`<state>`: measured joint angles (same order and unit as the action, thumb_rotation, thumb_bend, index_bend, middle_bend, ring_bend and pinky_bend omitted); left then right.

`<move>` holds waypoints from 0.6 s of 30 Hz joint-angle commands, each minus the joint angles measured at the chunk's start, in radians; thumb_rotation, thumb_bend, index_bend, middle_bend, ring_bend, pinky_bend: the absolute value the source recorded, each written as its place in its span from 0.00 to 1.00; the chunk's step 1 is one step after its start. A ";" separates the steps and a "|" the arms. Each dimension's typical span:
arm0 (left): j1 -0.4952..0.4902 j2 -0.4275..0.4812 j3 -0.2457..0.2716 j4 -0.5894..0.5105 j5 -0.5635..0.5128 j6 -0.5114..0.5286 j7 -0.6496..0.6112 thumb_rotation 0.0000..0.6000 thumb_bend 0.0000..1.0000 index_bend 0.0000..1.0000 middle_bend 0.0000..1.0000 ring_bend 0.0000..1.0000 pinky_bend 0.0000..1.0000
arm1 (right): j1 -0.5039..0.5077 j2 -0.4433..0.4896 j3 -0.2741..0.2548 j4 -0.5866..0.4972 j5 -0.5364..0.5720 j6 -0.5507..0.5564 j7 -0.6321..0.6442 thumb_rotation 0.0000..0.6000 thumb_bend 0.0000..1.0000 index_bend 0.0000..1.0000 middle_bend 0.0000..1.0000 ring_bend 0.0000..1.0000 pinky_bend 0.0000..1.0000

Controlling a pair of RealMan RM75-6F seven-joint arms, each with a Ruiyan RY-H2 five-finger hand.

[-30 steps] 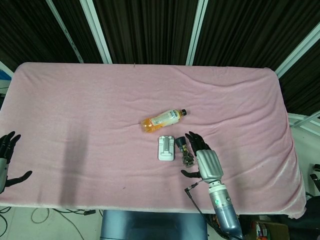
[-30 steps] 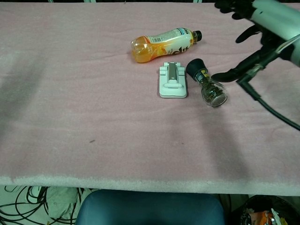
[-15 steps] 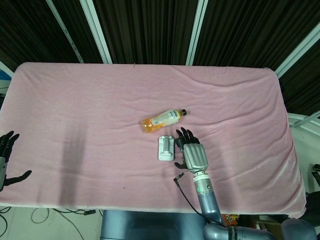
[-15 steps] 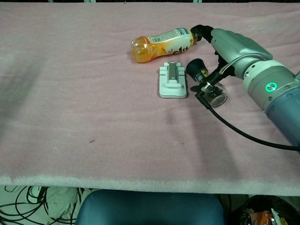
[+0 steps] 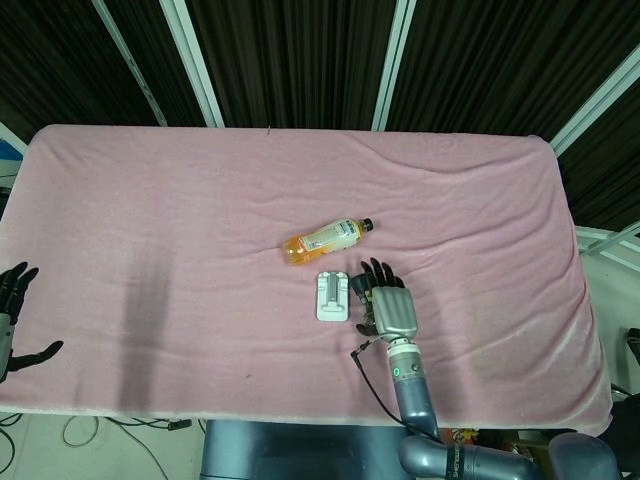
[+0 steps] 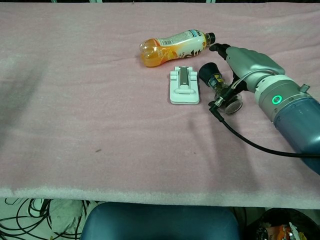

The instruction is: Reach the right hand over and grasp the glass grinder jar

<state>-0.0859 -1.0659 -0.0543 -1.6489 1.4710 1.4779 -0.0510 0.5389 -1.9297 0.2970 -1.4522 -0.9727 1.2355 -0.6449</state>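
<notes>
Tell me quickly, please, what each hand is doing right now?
Left hand: open, holding nothing.
Right hand: over the jar; grip cannot be told.

The grinder jar (image 6: 220,88) lies on its side on the pink cloth (image 6: 100,90), hemmed in on three sides. Just to its left sits a white holder (image 6: 184,86), leaving only a narrow gap between them. Beyond it, on the far side, an orange drink bottle (image 6: 172,46) lies across, its black cap close to the jar's dark top. The right hand (image 6: 248,65) lies over the jar's right side and takes up that approach, with its black cable (image 6: 250,142) trailing across the near right cloth. Open cloth spreads wide to the left, near and far.

The left hand (image 5: 12,310) hangs off the left edge, well apart.
</notes>
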 commanded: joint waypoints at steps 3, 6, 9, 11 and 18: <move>0.000 0.001 0.001 -0.001 0.000 -0.001 -0.002 1.00 0.00 0.00 0.00 0.00 0.00 | 0.000 0.005 -0.002 0.003 0.042 0.003 -0.034 1.00 0.24 0.22 0.29 0.22 0.28; 0.000 0.003 0.001 -0.003 0.000 -0.002 -0.004 1.00 0.00 0.00 0.00 0.00 0.00 | -0.004 0.011 -0.006 -0.002 0.057 -0.001 -0.028 1.00 0.35 0.37 0.44 0.38 0.47; 0.000 0.003 0.001 -0.002 0.001 0.000 -0.005 1.00 0.00 0.00 0.00 0.00 0.00 | -0.009 0.020 -0.017 -0.009 0.041 -0.004 0.001 1.00 0.45 0.50 0.59 0.56 0.64; 0.000 0.003 0.001 -0.003 0.002 0.000 -0.006 1.00 0.00 0.00 0.00 0.00 0.00 | -0.012 0.026 -0.024 -0.013 0.012 0.003 0.027 1.00 0.50 0.57 0.64 0.62 0.69; 0.001 0.001 0.002 -0.002 0.006 0.004 -0.002 1.00 0.00 0.00 0.00 0.00 0.00 | -0.018 0.067 -0.016 -0.089 -0.114 0.055 0.134 1.00 0.54 0.64 0.69 0.67 0.74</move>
<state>-0.0849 -1.0651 -0.0524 -1.6511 1.4774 1.4818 -0.0527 0.5242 -1.8815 0.2760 -1.5101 -1.0540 1.2699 -0.5413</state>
